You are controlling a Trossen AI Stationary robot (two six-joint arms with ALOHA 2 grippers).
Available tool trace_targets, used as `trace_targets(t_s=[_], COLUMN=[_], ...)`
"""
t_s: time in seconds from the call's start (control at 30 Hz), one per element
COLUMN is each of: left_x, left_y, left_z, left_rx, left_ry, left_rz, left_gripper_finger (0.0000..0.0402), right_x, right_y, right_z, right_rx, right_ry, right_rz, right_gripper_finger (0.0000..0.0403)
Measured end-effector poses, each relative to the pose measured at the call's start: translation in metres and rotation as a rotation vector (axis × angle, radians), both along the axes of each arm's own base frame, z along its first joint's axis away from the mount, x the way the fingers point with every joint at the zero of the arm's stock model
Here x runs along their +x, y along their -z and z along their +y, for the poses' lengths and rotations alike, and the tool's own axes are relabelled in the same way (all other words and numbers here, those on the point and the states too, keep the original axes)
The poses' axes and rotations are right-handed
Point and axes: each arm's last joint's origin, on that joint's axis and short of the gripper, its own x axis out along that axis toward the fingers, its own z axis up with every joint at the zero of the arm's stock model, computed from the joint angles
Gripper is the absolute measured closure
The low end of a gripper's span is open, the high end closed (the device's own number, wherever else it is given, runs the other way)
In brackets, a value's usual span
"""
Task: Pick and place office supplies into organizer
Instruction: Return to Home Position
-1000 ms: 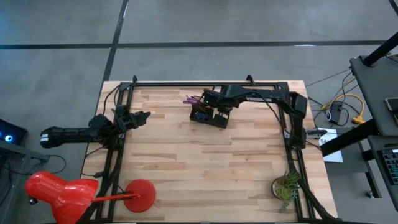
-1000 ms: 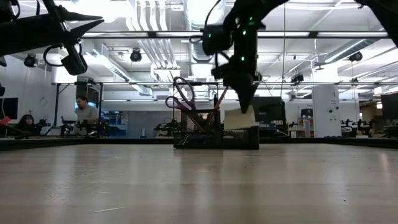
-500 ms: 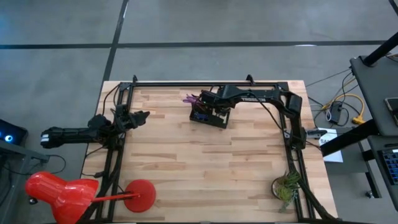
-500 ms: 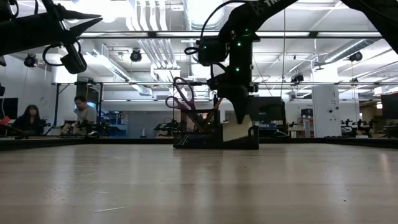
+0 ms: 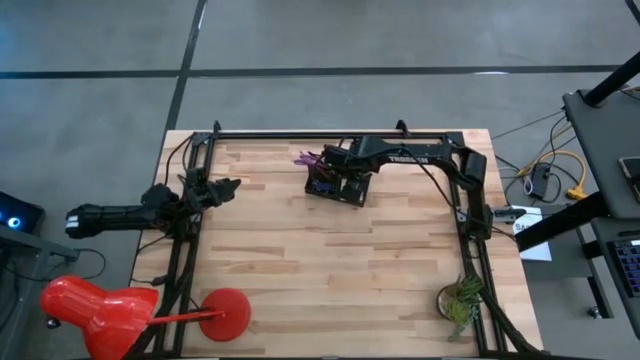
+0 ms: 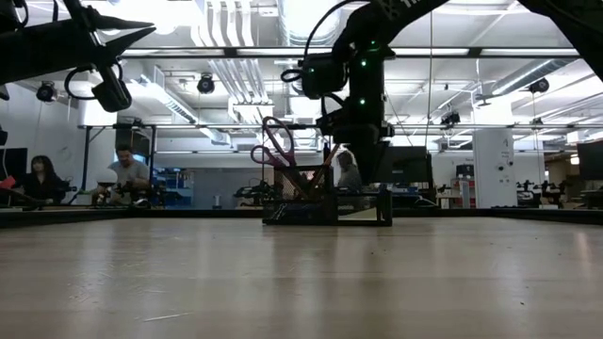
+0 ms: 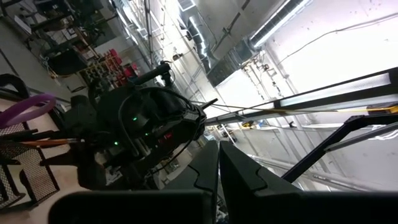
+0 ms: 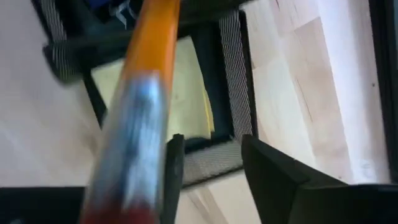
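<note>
The black mesh organizer (image 5: 333,188) stands on the far middle of the table, also seen in the low view (image 6: 325,209). Purple-handled scissors (image 6: 273,141) and an orange pencil (image 8: 146,74) stick up out of it. The yellow sticky-note pad (image 8: 186,87) lies flat in one compartment. My right gripper (image 8: 208,146) hovers open just above that compartment (image 5: 352,182), touching nothing. My left gripper (image 5: 232,184) is shut and held in the air at the table's left edge, pointing toward the organizer (image 7: 218,149).
A small green plant (image 5: 460,300) stands at the near right corner. A red object with a round red base (image 5: 225,312) sits at the near left corner. Black frame rails (image 5: 330,134) run along the table's edges. People sit in the room beyond (image 6: 122,169).
My right gripper came down over the organizer with the yellow pad hanging below its fingers. The pad sank into the compartment and now lies inside, free of the fingers.
</note>
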Motion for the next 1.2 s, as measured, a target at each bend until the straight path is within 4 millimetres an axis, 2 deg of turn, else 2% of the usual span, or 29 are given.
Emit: trace_targets(t_s=[0.2, 0.43, 0.5, 0.63, 0.67, 0.77, 0.83, 0.93, 1.03, 1.13, 1.2], left_x=[0.0, 0.0, 0.0, 0.0, 0.0, -0.001, -0.001, -0.002, -0.002, -0.003, -0.003], left_y=[0.0, 0.0, 0.0, 0.0, 0.0, -0.001, -0.003, -0.003, -0.004, -0.004, -0.006], left_z=[0.0, 0.0, 0.0, 0.0, 0.0, 0.0, 0.0, 0.0, 0.0, -0.001, -0.002], left_rx=[0.0, -0.002, -0.002, -0.014, -0.029, -0.054, -0.051, -0.051, -0.047, 0.008, 0.098], left_ry=[0.0, 0.001, 0.001, 0.006, 0.013, 0.024, 0.024, 0.024, 0.023, 0.026, 0.028], left_rz=[-0.002, 0.001, -0.001, -0.007, -0.014, -0.033, -0.051, -0.054, -0.057, -0.051, -0.05], left_gripper_finger=[0.0402, 0.0402, 0.0402, 0.0402, 0.0402, 0.0402, 0.0402, 0.0402, 0.0402, 0.0402, 0.0402], right_x=[-0.014, -0.023, -0.024, -0.029, -0.029, -0.033, -0.044, -0.07, -0.098, -0.125, -0.144], right_y=[-0.018, -0.075, -0.094, -0.145, -0.159, -0.198, -0.217, -0.223, -0.209, -0.197, -0.19], right_z=[0.006, 0.028, 0.032, 0.04, 0.044, 0.063, 0.078, 0.099, 0.113, 0.116, 0.11], right_rx=[0.02, -0.001, -0.009, 0.042, 0.078, 0.161, 0.169, 0.176, 0.173, 0.223, 0.253], right_ry=[-0.04, -0.032, 0.008, 0.237, 0.234, 0.051, -0.022, -0.022, 0.022, -0.025, -0.066], right_rz=[0.087, -0.122, -0.193, -0.406, -0.464, -0.616, -0.673, -0.691, -0.767, -0.997, -1.183], right_gripper_finger=[0.0228, 0.0229, 0.0231, 0.0235, 0.0235, 0.0236, 0.0236, 0.0236, 0.0236, 0.0236, 0.0236])
